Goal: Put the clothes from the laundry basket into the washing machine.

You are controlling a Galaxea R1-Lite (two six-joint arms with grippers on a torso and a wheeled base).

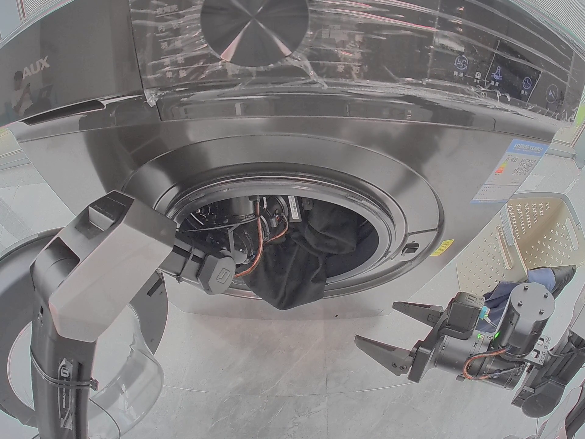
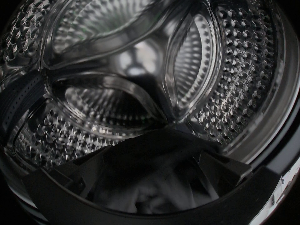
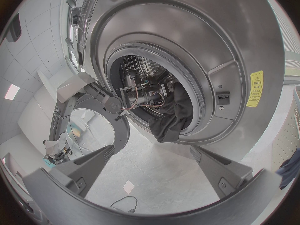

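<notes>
Nearest, the right pincer (image 1: 376, 322) hangs low over the tiled floor (image 1: 262, 373) with its fingers spread wide and nothing between them. Just behind it on the right stands the perforated laundry basket (image 1: 536, 233) with blue clothes (image 1: 541, 275) at its rim. On the left the round glass door (image 1: 131, 361) is swung fully open, and bare floor lies between it and the basket. A thin cable (image 3: 123, 200) lies on the tiles.

Farther on, the washing machine (image 1: 365, 147) shows its open mouth. A black garment (image 1: 298, 263) is draped over the lower lip, its long axis running from inside the drum down and outward, with the loose end hanging clear of the floor. The left arm (image 1: 103, 257) crosses the left half of the mouth beside it.

Deepest, inside the steel drum (image 2: 243, 63), the left pincer (image 2: 153, 160) is parted wide, with dark cloth lying between its fingers.
</notes>
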